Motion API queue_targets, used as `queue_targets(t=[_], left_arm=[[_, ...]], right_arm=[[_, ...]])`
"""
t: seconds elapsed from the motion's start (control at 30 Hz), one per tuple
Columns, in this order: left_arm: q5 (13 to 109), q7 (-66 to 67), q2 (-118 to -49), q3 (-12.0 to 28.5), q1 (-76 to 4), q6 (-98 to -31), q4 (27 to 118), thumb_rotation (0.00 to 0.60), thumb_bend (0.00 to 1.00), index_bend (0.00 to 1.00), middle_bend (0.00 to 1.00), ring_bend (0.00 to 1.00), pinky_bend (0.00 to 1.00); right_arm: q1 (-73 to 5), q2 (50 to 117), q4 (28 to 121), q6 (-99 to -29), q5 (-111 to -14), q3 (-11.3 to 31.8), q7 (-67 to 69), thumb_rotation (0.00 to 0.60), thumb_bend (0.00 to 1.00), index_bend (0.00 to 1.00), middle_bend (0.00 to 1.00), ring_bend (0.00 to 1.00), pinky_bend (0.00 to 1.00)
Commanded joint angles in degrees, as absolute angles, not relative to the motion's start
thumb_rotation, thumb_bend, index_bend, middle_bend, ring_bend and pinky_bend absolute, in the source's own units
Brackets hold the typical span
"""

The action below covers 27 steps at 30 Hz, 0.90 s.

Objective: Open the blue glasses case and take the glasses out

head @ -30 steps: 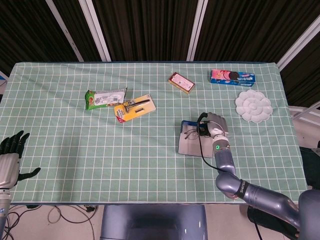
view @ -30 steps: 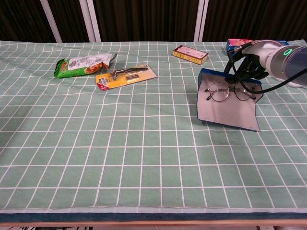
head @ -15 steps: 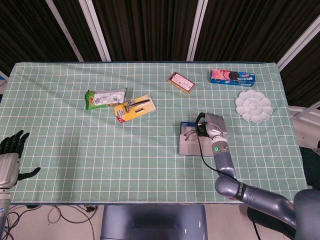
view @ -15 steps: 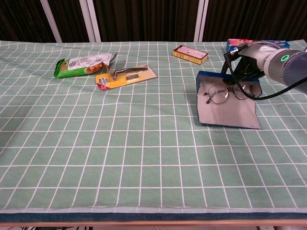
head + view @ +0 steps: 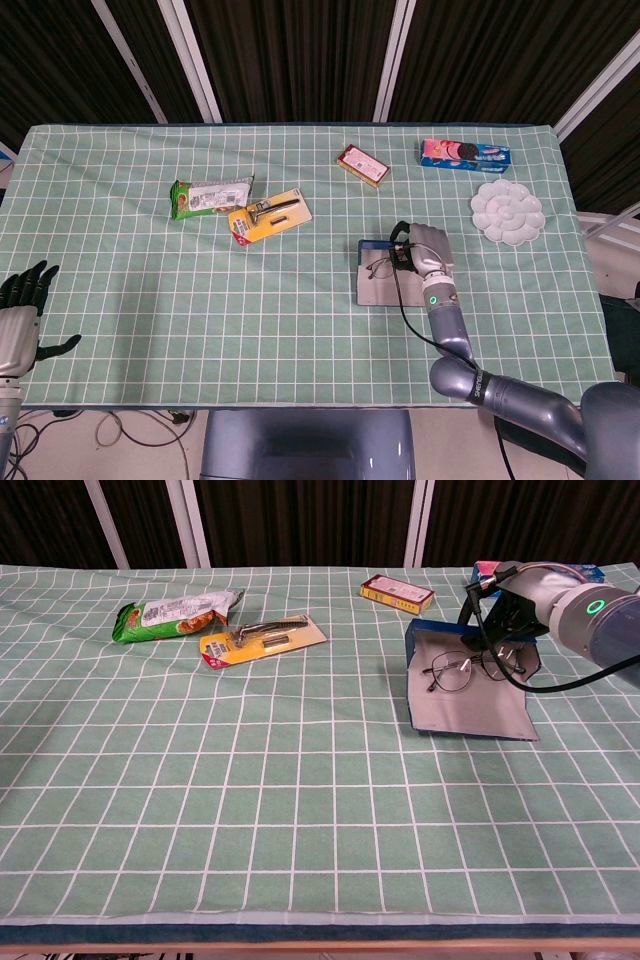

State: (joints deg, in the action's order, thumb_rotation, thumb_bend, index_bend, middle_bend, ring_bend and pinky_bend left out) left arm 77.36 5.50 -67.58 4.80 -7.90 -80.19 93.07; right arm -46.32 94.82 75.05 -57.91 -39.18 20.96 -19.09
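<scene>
Glasses [image 5: 463, 670] lying on the flap of the opened blue glasses case [image 5: 470, 708], at the right of the table [image 5: 150, 270]. The right hand [image 5: 512, 615] pinches the case's far edge; the left hand [image 5: 22, 300] hovers open at the table's left edge. Risk: the case may slip from so narrow a pinch, or the loose glasses slide off it.

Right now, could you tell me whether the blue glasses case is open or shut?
Open. The blue glasses case is held up at its far edge with its flap sloping down, pale lining showing, and the glasses rest on it at the right hand.
</scene>
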Motion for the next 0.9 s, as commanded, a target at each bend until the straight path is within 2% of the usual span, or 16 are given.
queue_targets(t=[0.03,0.9], left_arm=[[77.37,5.55,-67.58,4.81,-7.92,-80.17,93.07,0.6,0.01,0.0,0.0,0.0,0.0],[77.46,5.49,-67.55,4.79,-7.96,-80.14,93.19,0.6,0.01,0.0,0.0,0.0,0.0]], right_arm=[[-46.08,95.14,74.36,-57.99,-40.4,20.8,-18.24,0.6,0.48,0.5,0.91,0.96,1.0],[-44.79,96.34,72.28,-59.46,-47.34,21.0,-13.92,0.6,0.48,0.5,0.91,0.96,1.0]])
